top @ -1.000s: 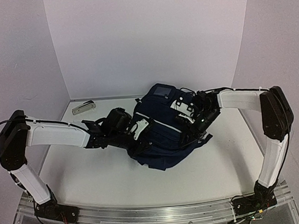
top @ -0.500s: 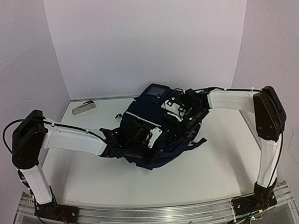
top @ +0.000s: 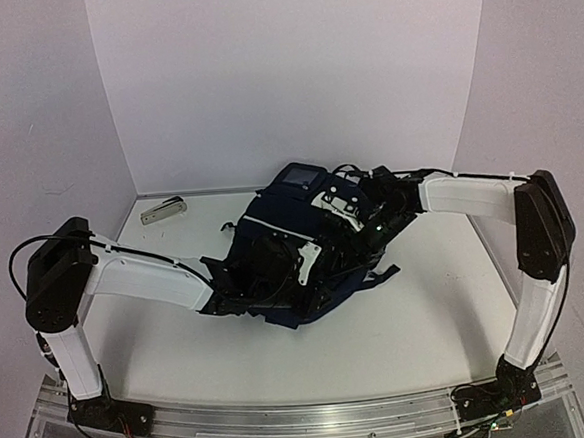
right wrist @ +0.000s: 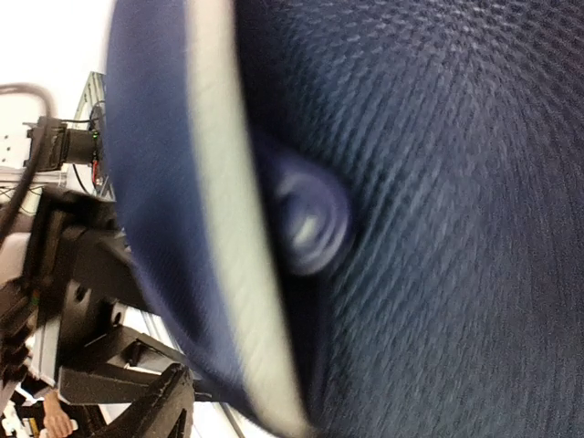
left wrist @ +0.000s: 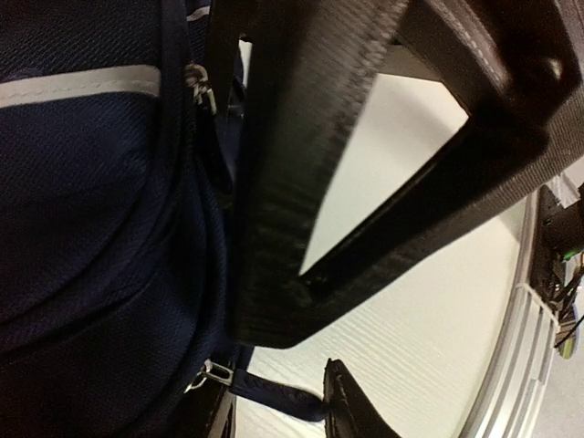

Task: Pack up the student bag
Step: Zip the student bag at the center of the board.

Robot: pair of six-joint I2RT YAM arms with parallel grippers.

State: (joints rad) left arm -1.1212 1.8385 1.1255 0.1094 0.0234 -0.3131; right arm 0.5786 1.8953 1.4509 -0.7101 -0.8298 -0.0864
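left arm (top: 146, 274) has pushed in, bunching the student bag (top: 336, 268) for packing; whether left gripper (top: 280, 263) or right gripper (top: 360, 219) grasps it is unclear.

The student bag (top: 331, 281), a dark navy fabric backpack with pale zip lines and a small grey top panel, lies slumped at the middle of the bench (top: 429, 310).

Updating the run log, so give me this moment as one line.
student bag mid-table | left pincer at its front, grip unclear | right pincer at its far-right side, grip unclear
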